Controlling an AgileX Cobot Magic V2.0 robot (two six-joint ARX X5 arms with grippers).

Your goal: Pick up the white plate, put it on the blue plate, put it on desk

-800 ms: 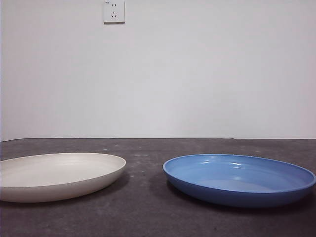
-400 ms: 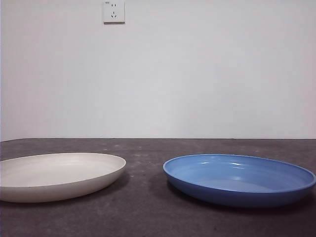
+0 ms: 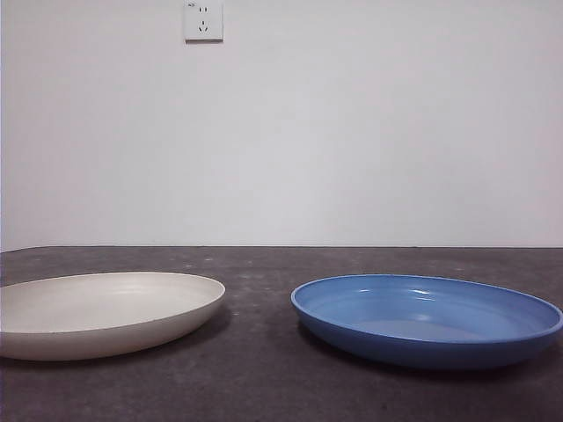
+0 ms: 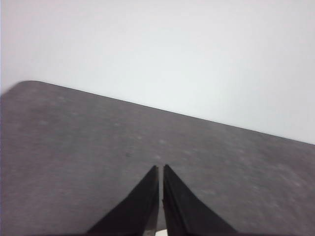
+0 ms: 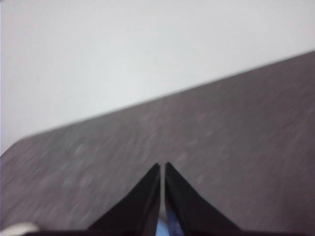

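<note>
The left gripper has its two black jaws pressed together, only a thin line of light between them, and they grasp nothing. Under them lies the bare dark grey desk, and behind it the white wall. The right gripper is clenched in the same way and is empty too; its view is a little blurred. At the lower edge of that view a small pale piece and a small blue piece appear, but they are too small to name with certainty.

From the front, neither arm is visible. There are two plates, one of each colour. The white plate lies flat on the desk at the left, its open side facing up, and the picture's left edge cuts it. The blue plate lies flat at the right, also open side up. Both are round, so they have no long axis and point no way. They stand apart, with a strip of bare desk between them. One wall socket is high on the wall.

Compared with one second ago, both plates are in the same places, and the front view stays without any arm.
</note>
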